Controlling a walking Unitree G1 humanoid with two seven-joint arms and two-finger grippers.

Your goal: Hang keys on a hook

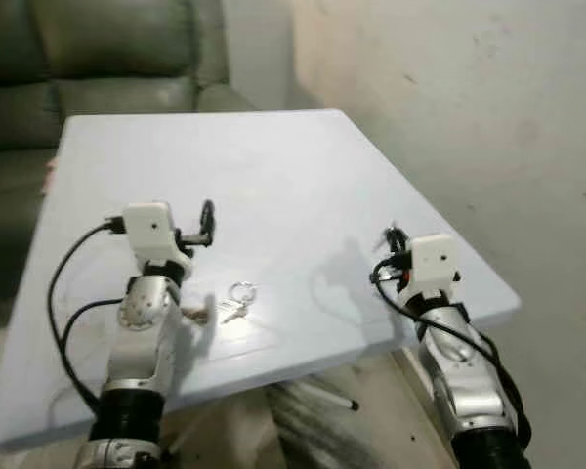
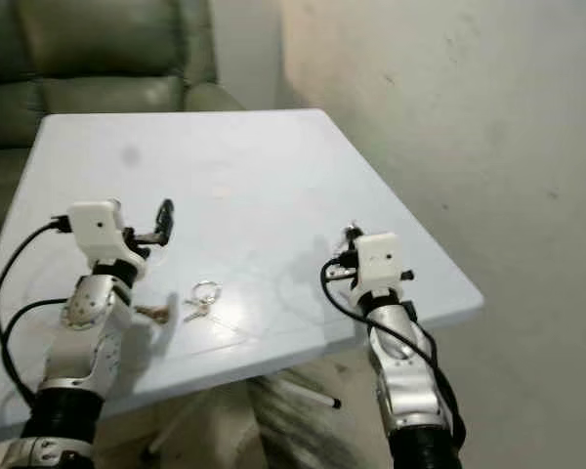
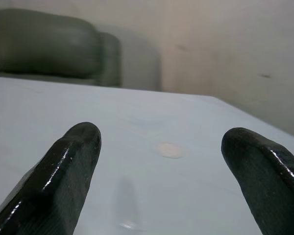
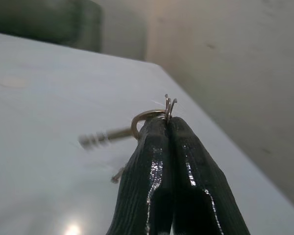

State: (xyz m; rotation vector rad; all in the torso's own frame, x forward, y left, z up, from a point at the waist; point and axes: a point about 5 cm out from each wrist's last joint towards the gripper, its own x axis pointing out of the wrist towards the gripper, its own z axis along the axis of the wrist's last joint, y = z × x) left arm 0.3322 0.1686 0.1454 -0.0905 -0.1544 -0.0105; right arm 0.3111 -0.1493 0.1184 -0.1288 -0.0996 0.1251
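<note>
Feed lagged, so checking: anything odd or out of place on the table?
Right tool pinches a key ring by its very edge, a shaky hold; another ring of keys lies loose on the table.

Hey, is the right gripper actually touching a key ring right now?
Touching. The right wrist view shows the right gripper shut, with the key ring pinched between its fingertips and keys dangling from it above the table.

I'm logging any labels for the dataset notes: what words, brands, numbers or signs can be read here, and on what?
None: no readable text shows in any view.
White wrist camera housings: plain, no marking visible.
Pale blue square table: bare surface, no label.
Small metal keys on a ring: too small to tell any stamping.
Key ring pinched in the right gripper: blurred, nothing legible.
Grey-green sofa: no tag seen.
</note>
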